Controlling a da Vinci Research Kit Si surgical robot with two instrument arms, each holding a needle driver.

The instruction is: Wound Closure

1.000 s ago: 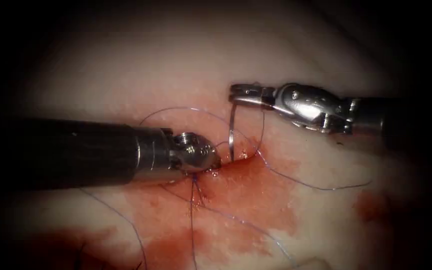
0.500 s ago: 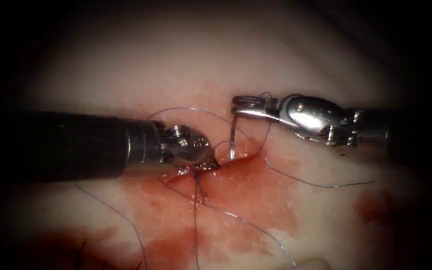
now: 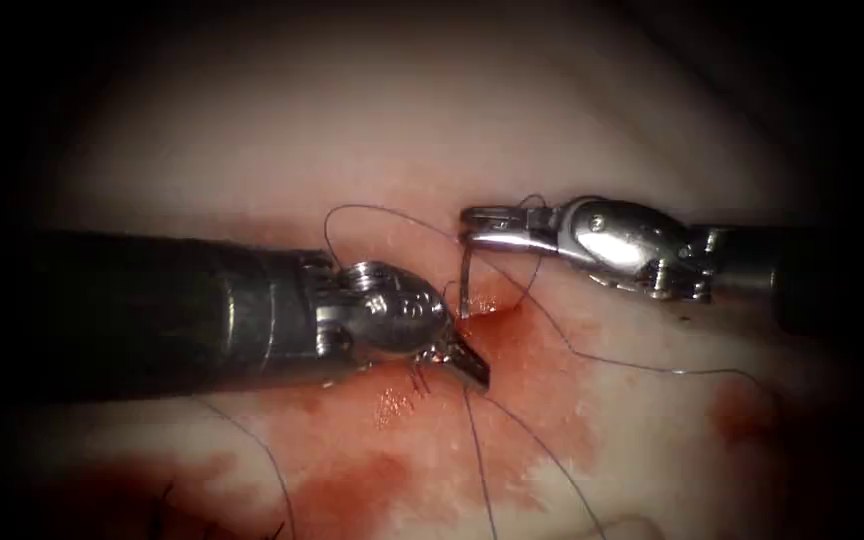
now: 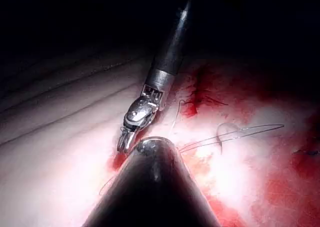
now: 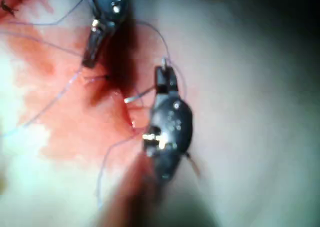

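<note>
The right claw (image 3: 474, 228) is clenching the thin curved needle (image 3: 463, 285) near its rear end; the needle's tip is sinking into the tissue (image 3: 352, 130) at the red-stained cut (image 3: 487, 310). The left claw (image 3: 467, 365), seemingly clenched, is resting on wet tissue beside thread (image 3: 642, 365).

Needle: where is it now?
Endoscope view: the needle hangs from the right tool, its lower end at the cut's upper edge, beside the left tool.

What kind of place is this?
Probably a surgery practice bench. A pale slab of pork tissue carries red fluid. The right metal tool holds a thin curved steel needle near its end, tip in tissue, trailing fine thread.
</note>
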